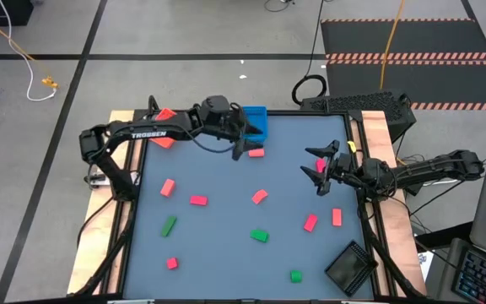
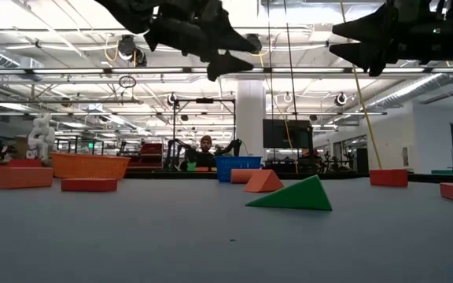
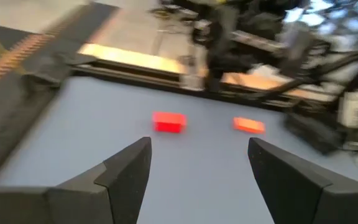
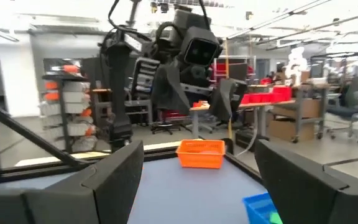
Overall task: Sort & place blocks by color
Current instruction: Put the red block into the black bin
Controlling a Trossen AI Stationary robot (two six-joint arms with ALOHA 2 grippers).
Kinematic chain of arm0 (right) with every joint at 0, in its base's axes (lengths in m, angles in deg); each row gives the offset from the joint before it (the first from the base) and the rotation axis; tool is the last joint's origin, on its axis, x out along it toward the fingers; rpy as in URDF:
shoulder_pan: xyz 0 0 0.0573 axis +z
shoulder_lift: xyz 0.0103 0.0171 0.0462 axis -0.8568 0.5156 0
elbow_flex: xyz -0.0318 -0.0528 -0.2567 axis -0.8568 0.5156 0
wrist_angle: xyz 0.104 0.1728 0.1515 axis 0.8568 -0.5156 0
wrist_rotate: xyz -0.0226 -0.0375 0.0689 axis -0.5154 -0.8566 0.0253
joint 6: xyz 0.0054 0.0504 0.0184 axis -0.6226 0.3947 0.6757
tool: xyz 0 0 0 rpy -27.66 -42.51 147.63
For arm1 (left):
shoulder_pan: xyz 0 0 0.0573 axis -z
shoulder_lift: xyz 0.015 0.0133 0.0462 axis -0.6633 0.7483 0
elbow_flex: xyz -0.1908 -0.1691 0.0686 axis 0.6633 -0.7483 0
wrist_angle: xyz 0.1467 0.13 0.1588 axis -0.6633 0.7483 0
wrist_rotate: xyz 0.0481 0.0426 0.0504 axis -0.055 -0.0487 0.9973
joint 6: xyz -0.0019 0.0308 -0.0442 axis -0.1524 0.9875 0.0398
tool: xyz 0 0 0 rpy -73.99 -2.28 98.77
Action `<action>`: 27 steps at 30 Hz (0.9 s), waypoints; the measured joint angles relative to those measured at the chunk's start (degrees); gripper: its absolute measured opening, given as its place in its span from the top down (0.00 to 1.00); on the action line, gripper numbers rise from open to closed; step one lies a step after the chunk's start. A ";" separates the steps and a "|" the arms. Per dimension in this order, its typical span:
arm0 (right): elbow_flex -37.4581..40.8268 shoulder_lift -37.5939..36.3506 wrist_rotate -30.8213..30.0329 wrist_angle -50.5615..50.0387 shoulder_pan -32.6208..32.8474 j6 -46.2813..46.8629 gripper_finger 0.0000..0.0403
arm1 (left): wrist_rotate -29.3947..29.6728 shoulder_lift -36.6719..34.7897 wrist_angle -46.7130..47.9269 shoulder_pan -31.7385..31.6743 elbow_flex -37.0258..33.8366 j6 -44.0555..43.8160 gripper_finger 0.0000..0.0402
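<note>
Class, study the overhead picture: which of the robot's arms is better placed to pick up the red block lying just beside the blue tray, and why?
Left. The left gripper hangs open right next to that red block by the blue tray. The right gripper, also open, is farther off across the table.

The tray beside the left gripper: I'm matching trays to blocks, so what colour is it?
Blue: the tray by the left gripper shows best in the high view.
</note>
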 joint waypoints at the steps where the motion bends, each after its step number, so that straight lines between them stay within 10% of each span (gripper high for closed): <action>1: 0.00 -0.02 -1.21 -0.50 0.00 0.67 0.25 | 2.98 0.41 -0.70 0.40 0.00 0.39 0.34; 10: 0.09 0.07 -2.84 -19.77 -0.03 11.14 0.29 | 8.33 1.13 -14.44 1.26 0.00 6.44 0.35; 21: 0.09 -3.36 -11.81 -14.63 -5.35 -2.66 0.30 | 17.58 1.96 -14.54 3.80 0.00 -15.80 0.36; 27: 0.07 -4.76 -13.41 -14.58 -6.56 2.11 0.30 | 19.56 1.89 -18.06 7.59 0.00 -11.17 0.37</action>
